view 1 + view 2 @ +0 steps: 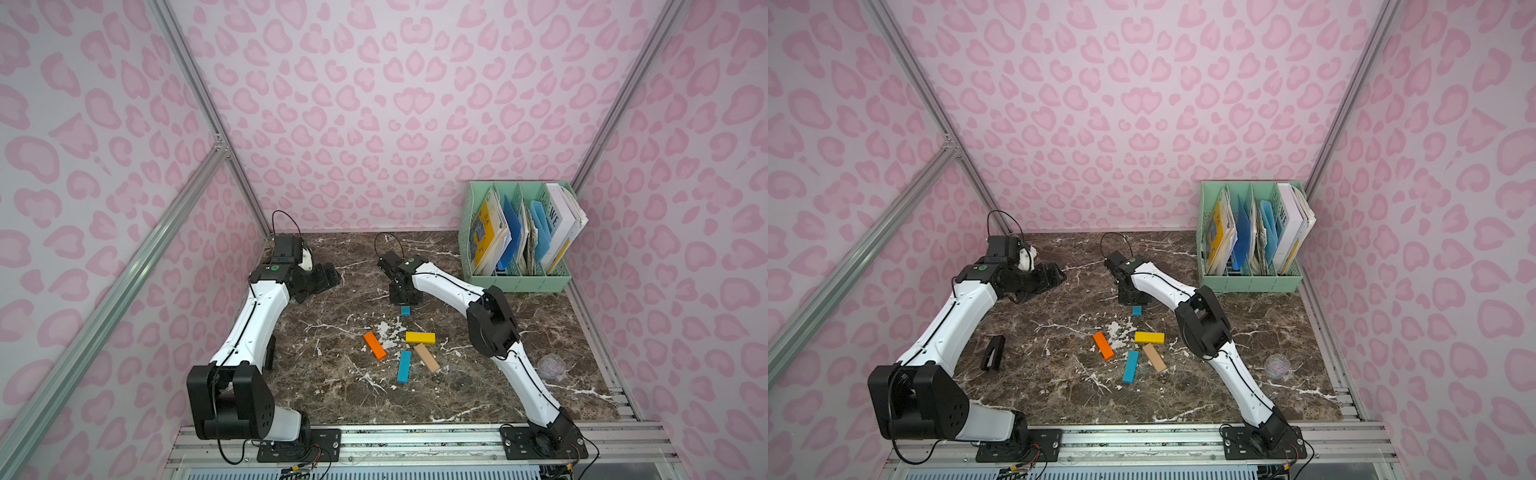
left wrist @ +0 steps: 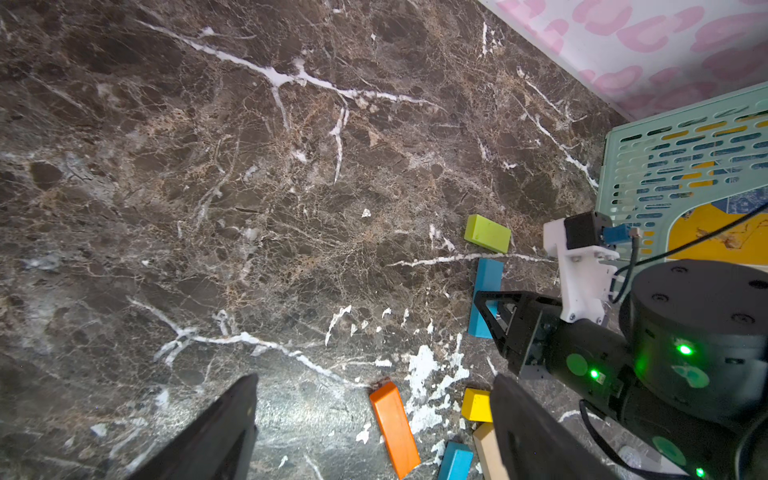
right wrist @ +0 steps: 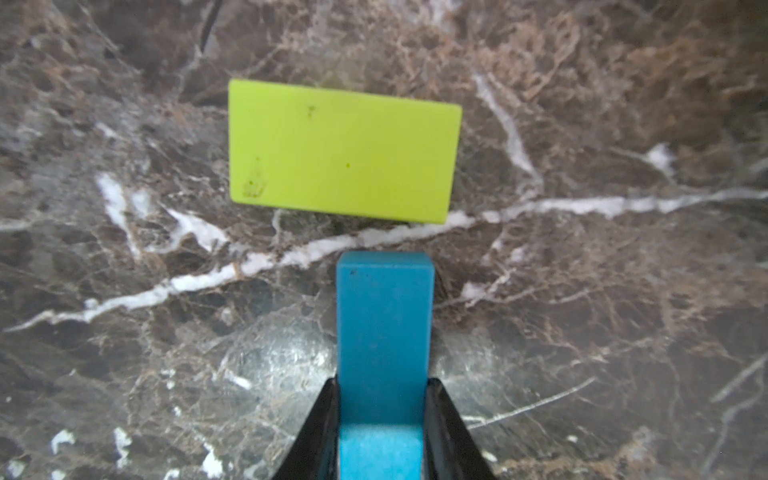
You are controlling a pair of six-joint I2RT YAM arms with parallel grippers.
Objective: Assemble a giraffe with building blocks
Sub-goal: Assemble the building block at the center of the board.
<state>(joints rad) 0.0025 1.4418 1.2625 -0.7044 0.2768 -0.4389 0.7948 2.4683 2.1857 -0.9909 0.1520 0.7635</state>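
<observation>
Blue block (image 3: 384,316) set end-on to the lime-green block (image 3: 343,151)
The right gripper (image 3: 382,384) clamps it just short of touching, likely starting the neck; the left gripper (image 2: 376,380) hangs wide open, well apart from that block.

Marble table (image 1: 332,399), scattered blocks (image 1: 375,345), file rack (image 1: 519,284)

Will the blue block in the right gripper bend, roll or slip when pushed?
Likely stiff: the blue block looks straight in the shut right gripper. Flat faces, so it should slide, not roll. Smooth paint may slip a little.
</observation>
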